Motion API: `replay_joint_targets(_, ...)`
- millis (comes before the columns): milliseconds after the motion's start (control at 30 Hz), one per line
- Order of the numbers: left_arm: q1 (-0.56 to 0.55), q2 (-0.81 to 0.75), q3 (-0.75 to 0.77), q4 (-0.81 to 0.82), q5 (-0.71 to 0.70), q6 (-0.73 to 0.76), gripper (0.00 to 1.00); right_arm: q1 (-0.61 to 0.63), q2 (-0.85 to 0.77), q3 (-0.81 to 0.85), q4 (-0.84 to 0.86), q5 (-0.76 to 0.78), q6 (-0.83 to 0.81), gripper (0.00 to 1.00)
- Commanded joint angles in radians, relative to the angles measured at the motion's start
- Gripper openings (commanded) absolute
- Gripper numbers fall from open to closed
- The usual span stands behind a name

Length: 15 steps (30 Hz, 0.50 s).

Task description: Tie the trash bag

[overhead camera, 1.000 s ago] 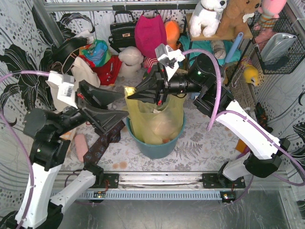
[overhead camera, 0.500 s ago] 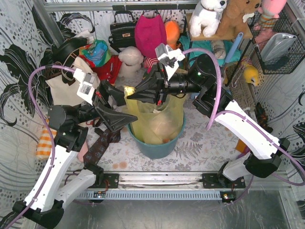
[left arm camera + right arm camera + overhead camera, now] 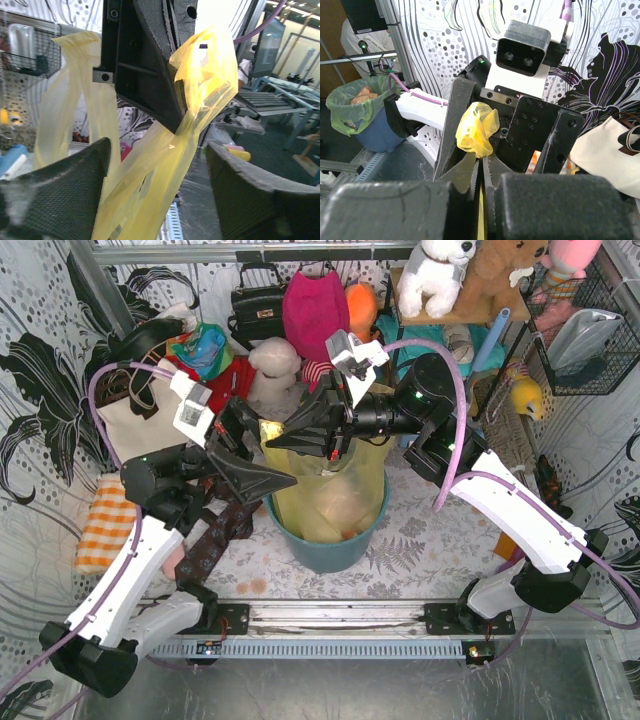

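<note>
Trash bag (image 3: 330, 485) sits in teal bin (image 3: 335, 545) on counter (image 3: 420, 540), yellow top flap stretched upward. Right claw (image 3: 283, 437) clenched on flap tip. Left claw (image 3: 262, 452) released, fingers (image 3: 75, 175) spread either side of flap; contact unclear.

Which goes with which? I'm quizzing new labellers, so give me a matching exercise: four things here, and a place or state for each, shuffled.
1 right gripper
2 left gripper
3 trash bag
4 white plush dog

A open, a bag strip between its fingers
B standing in the teal bin
C shut on the bag's top
D on the shelf

Pairs: 1-C, 2-A, 3-B, 4-D
</note>
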Motion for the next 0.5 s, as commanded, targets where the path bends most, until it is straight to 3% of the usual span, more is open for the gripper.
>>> replay_joint_targets(0,-0.032,0.012,-0.006,0.139,0.025,-0.052,0.78,0.004,-0.017,0.000,0.055,-0.017,0.013,0.02)
replay_joint_targets(100,-0.053,0.016,-0.025,0.144,0.027,-0.052,0.60,0.004,-0.020,-0.002,0.053,-0.003,0.003,0.02)
replay_joint_targets(267,-0.060,-0.008,-0.088,0.143,0.021,-0.050,0.39,0.004,-0.032,-0.004,0.037,0.024,-0.017,0.00)
replay_joint_targets(467,-0.061,-0.041,-0.163,0.133,0.000,-0.050,0.25,0.004,-0.052,-0.015,0.024,0.065,-0.033,0.00)
